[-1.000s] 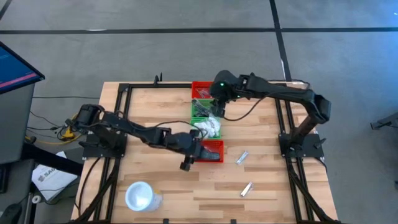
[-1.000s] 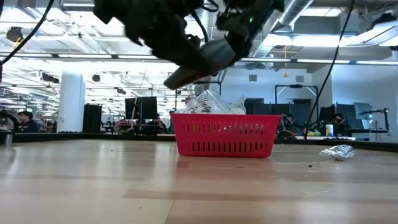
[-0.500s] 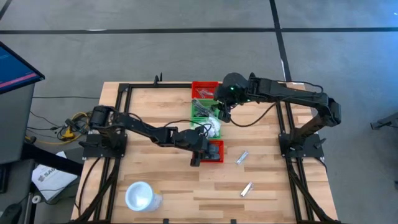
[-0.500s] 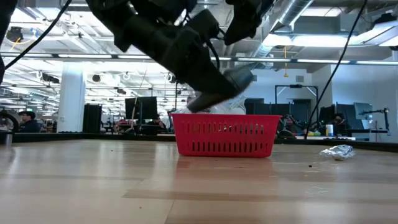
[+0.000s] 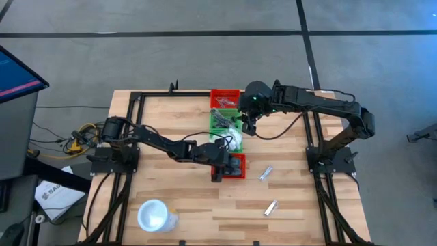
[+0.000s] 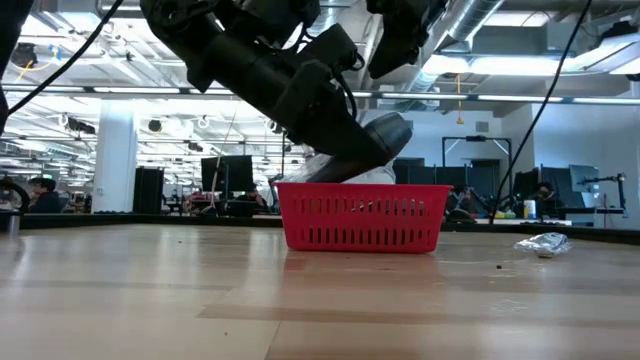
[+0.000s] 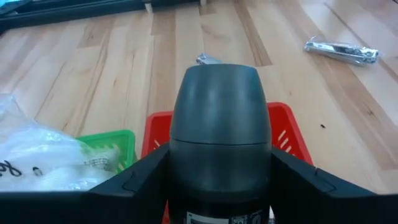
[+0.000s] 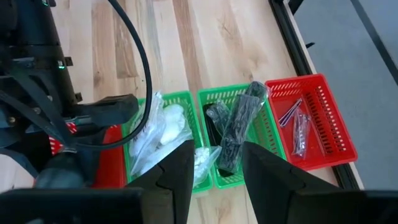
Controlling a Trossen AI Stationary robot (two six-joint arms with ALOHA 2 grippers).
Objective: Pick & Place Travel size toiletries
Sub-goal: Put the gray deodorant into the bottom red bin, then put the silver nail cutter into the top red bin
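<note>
Left gripper [image 5: 220,171] clenched on a dark grey oblong bottle [image 7: 220,127], rounded end pointing forward. It sits low over the near red bin [image 5: 235,166], at that bin's left edge in the high view. In the low view the bottle [image 6: 375,135] hangs tilted just above the rim of the same bin [image 6: 362,216]. Left arm reaches in a long line across the table from its base at the left side.

Right gripper [image 5: 244,128] hovers above the two green bins [image 5: 220,128] in the middle of the row. Fingers spread apart, holding nothing; the right wrist view looks down between them onto the bins.

Bin contents, from the right wrist view: one green bin [image 8: 158,163] holds clear crinkly packets [image 8: 163,129] showing white; the next green bin [image 8: 273,144] holds a black oblong piece in crinkly wrap [image 8: 238,126]; the far red bin [image 8: 339,134] holds slim silver-grey tubes [image 8: 299,130].

Loose on the wooden table [image 5: 171,123]: two silvery packets, one [image 5: 265,173] near the right of the near red bin, another [image 5: 271,208] nearer the front edge. A white round cup [image 5: 153,216] stands near the front left corner, well apart from the bins.

Beyond the table: open workshop hall, monitors, overhead lights.
</note>
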